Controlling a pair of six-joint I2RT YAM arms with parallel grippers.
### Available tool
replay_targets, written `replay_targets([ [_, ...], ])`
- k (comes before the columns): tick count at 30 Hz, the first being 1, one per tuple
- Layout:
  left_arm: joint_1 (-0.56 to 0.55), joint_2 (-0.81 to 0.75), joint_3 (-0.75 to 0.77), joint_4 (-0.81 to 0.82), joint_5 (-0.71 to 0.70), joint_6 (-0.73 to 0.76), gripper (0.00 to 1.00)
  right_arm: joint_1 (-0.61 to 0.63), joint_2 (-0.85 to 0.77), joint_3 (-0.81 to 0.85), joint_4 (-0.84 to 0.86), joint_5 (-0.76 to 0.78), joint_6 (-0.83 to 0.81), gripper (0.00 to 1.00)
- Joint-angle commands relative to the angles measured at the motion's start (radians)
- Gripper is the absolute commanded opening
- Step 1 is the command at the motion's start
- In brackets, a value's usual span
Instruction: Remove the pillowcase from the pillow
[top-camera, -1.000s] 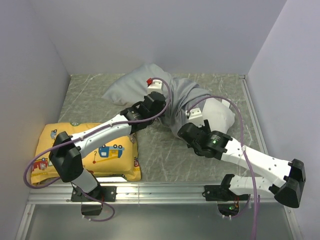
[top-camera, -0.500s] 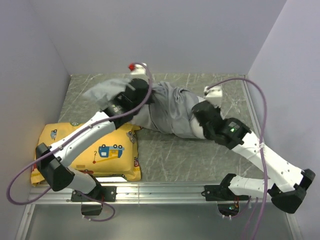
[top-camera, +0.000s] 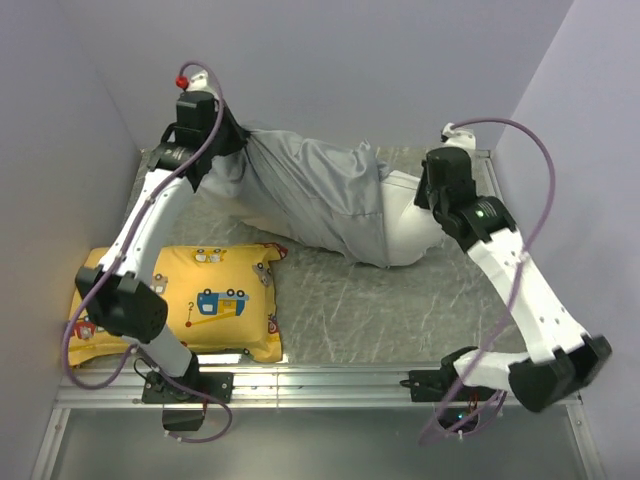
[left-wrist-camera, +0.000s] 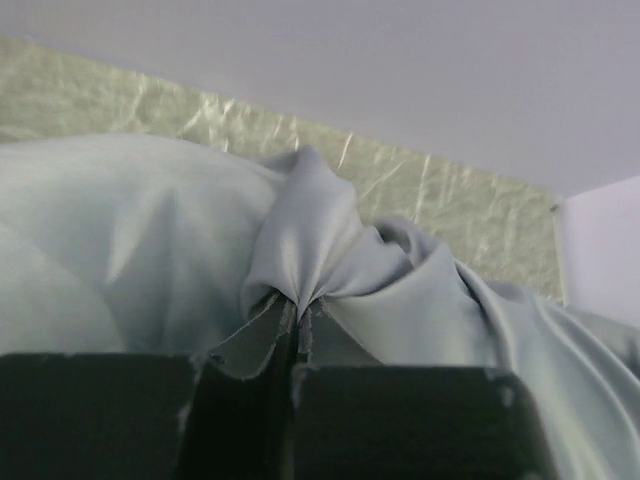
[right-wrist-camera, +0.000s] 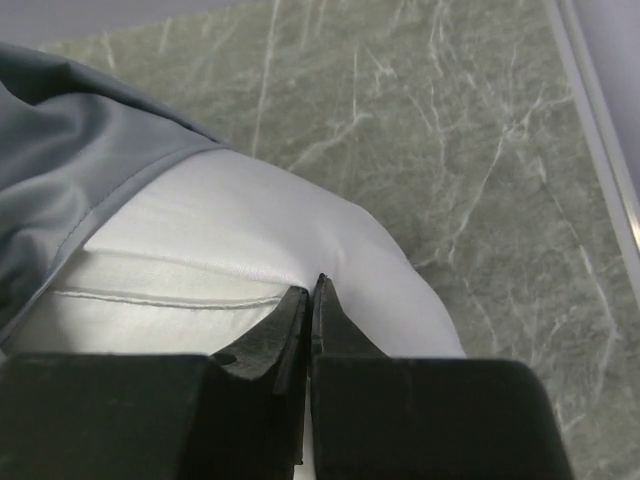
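Marbled tabletop (top-camera: 330, 300) is bearing everything: left gripper (left-wrist-camera: 297, 325), jaws closed, is pinching the grey pillowcase (top-camera: 310, 190); right gripper (right-wrist-camera: 312, 300), clamped tight, is gripping the half-exposed white pillow (top-camera: 412, 228).

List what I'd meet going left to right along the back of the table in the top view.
The left fingers → pillowcase → pillow, its bare white end sticking out of the cloth.
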Motion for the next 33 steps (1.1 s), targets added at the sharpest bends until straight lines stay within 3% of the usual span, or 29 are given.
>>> replay_targets([
  [1,0.012,0.056,0.028,0.094,0.027,0.034,0.05,-0.083,0.134,-0.033,0.085,-0.005,-0.042,0.00],
  [4,-0.020,0.073,0.045,0.105,0.026,0.045,0.21,-0.149,0.277,-0.043,0.143,-0.065,-0.030,0.00],
  [5,-0.028,0.074,0.049,0.106,0.030,0.048,0.35,-0.160,0.312,-0.042,0.159,-0.068,-0.020,0.00],
  [7,-0.051,0.065,0.058,0.120,0.015,0.058,0.52,-0.178,0.390,-0.054,0.218,-0.068,-0.013,0.00],
  [8,-0.063,0.047,0.055,0.128,0.004,0.066,0.67,-0.181,0.413,-0.056,0.235,-0.071,-0.005,0.00],
  [11,-0.112,-0.022,0.003,0.181,-0.065,0.089,0.83,-0.201,0.505,-0.042,0.263,-0.078,0.003,0.00],
  [12,-0.137,-0.045,-0.053,0.201,-0.077,0.085,0.84,-0.200,0.519,-0.045,0.274,-0.076,0.003,0.00],
  [15,-0.193,-0.137,-0.228,0.291,-0.109,0.062,0.89,-0.200,0.512,-0.059,0.309,-0.071,0.004,0.21],
  [16,-0.207,-0.157,-0.275,0.316,-0.114,0.057,0.89,-0.203,0.510,-0.053,0.312,-0.067,0.001,0.34],
  [18,-0.258,-0.197,-0.412,0.414,-0.117,0.051,0.91,-0.210,0.509,-0.028,0.300,-0.061,-0.014,0.41],
  [22,-0.327,-0.153,-0.514,0.549,-0.042,0.032,0.92,-0.214,0.475,-0.002,0.278,-0.074,-0.020,0.58],
  [27,-0.437,0.003,-0.492,0.586,-0.092,0.059,0.89,-0.214,0.391,0.012,0.246,-0.075,-0.017,0.68],
  [33,-0.459,0.102,-0.481,0.566,-0.134,0.019,0.77,-0.212,0.224,0.004,0.202,-0.085,-0.011,0.73],
])
